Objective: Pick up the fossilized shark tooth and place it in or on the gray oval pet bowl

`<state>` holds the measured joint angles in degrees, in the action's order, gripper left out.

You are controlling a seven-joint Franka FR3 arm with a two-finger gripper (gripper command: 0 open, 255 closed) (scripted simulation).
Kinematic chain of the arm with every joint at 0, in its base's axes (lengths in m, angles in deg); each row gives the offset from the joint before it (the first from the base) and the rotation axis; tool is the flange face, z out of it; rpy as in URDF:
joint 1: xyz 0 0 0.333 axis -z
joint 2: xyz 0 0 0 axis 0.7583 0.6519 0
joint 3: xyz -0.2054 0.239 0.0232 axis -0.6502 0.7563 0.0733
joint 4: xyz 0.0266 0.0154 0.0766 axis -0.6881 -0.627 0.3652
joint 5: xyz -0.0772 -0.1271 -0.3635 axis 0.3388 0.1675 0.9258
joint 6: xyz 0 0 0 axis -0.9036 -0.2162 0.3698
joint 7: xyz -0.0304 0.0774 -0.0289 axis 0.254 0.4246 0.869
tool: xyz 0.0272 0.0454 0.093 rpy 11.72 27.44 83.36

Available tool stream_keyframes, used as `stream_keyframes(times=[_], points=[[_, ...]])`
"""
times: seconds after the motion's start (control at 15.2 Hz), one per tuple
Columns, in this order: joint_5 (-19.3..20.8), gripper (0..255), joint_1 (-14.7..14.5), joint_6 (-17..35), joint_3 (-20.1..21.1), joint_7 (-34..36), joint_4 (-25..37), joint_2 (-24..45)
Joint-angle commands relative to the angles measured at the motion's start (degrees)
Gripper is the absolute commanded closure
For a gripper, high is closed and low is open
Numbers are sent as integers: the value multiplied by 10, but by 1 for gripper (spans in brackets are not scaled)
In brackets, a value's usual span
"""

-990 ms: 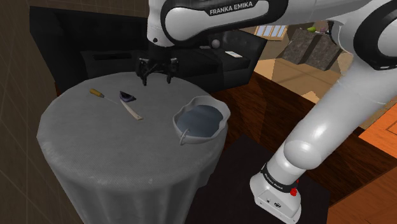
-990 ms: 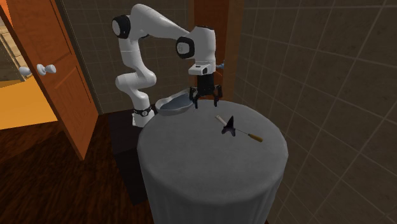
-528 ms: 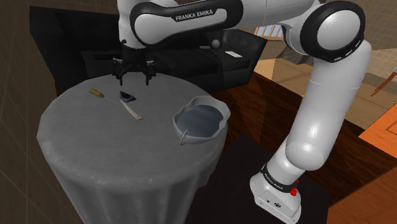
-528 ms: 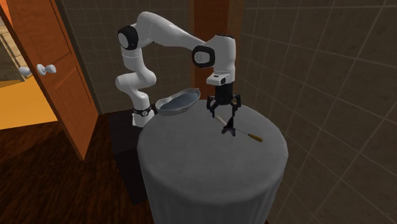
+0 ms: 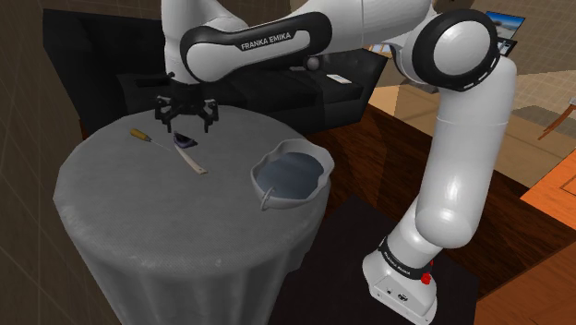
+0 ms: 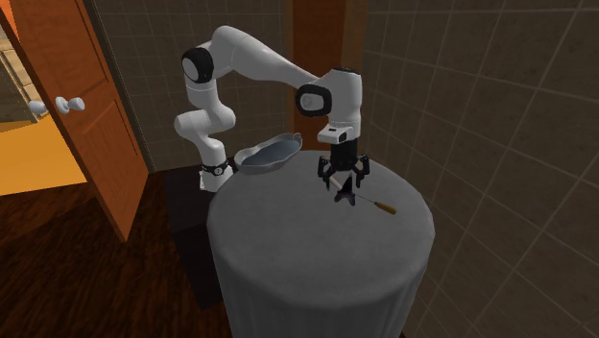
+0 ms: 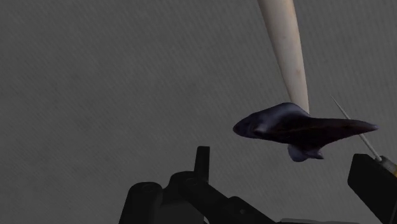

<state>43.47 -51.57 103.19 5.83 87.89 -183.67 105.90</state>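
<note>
One end effector (image 5: 186, 124), shoulder view: all black, fingers spread apart, gripping nothing, poised just above the dark pointed fossil shark tooth (image 5: 185, 141).
Tooth, shoulder view: lies on the round grey-clothed worktop (image 5: 185, 240), at one end of a long pale flat stick (image 5: 194, 162); a thin yellow-handled pick (image 5: 138, 136) is near.
Bowl, shoulder view: grey oval pet bowl (image 5: 318, 159) sits at the worktop's edge on the stand's side, well apart from the tooth.
End effector, second exterior view: end effector (image 6: 344, 181) points straight down over the tooth (image 6: 343, 196); the bowl (image 6: 259, 158) is to that view's left.
Tooth, wrist view: tooth (image 7: 305, 127) rests on the cloth ahead of the gap between the parted fingers (image 7: 202, 162), neither touching it; the stick (image 7: 286, 51) runs away behind it.
</note>
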Motion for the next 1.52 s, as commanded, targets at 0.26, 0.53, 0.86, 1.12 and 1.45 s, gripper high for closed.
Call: stream_keyframes(times=[0.26, 0.53, 0.86, 1.12, 1.45], points=[[4, 0, -1, 9, -1, 3, -3, 6], [4, 255, -1, 9, -1, 3, -3, 6], [4, 255, -2, 8, -2, 3, -1, 7], [4, 255, -2, 8, -1, 3, -1, 7], [13, 0, -132, -289, -54, 344, 241, 119]])
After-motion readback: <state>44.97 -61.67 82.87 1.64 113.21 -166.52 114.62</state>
